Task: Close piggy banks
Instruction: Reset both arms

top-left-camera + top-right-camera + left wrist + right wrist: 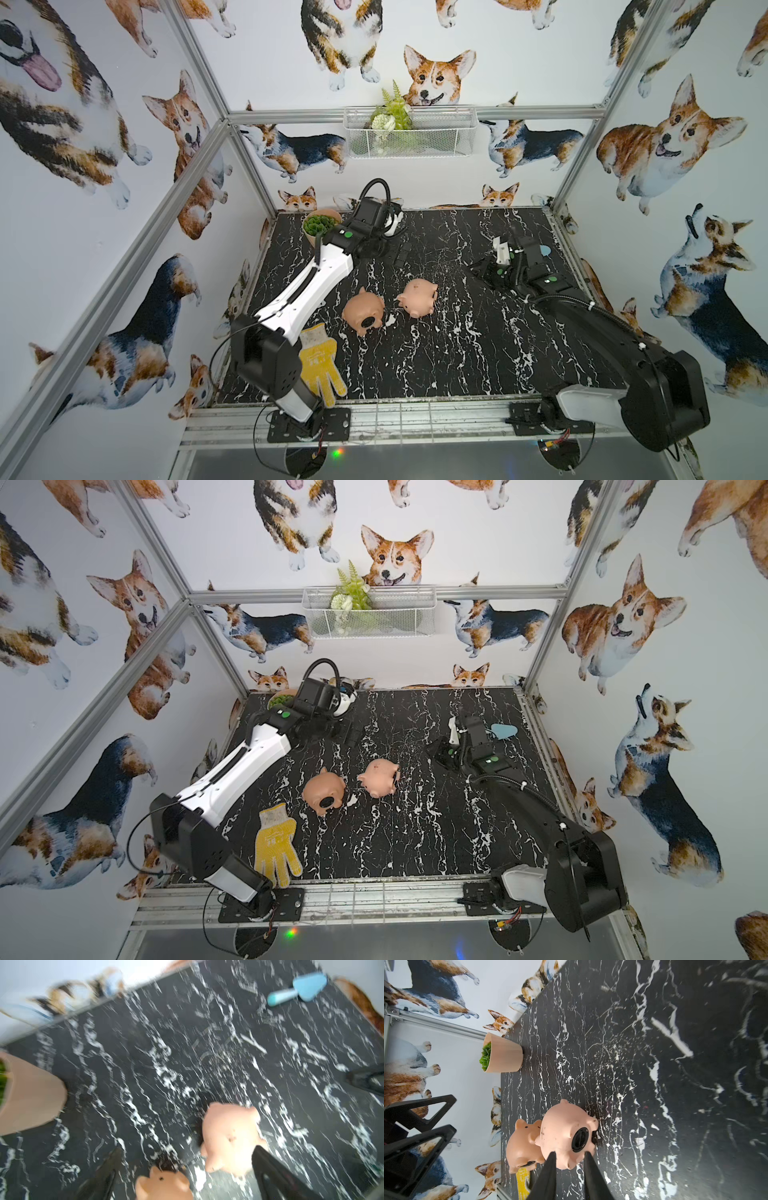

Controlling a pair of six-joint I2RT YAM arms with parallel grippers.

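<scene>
Jaws gape wide on the left gripper (pixel 187 1150) and narrowly on the right gripper (pixel 569 1154), both empty. Mid-table, the pale pink piggy bank (pixel 417 297) lies at 8 o'clock from the right gripper, with the tan piggy bank (pixel 363 309) just beyond. The pale one's belly plug (pixel 580 1139) faces the right jaws, so that arm looks better placed.

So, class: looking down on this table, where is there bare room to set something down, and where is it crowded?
Bare: the wide front stretch of table between the glove, the piggy banks and the right arm; also the back middle, between the arms. Crowded: the back-left corner, with plant pot and left arm.
</scene>
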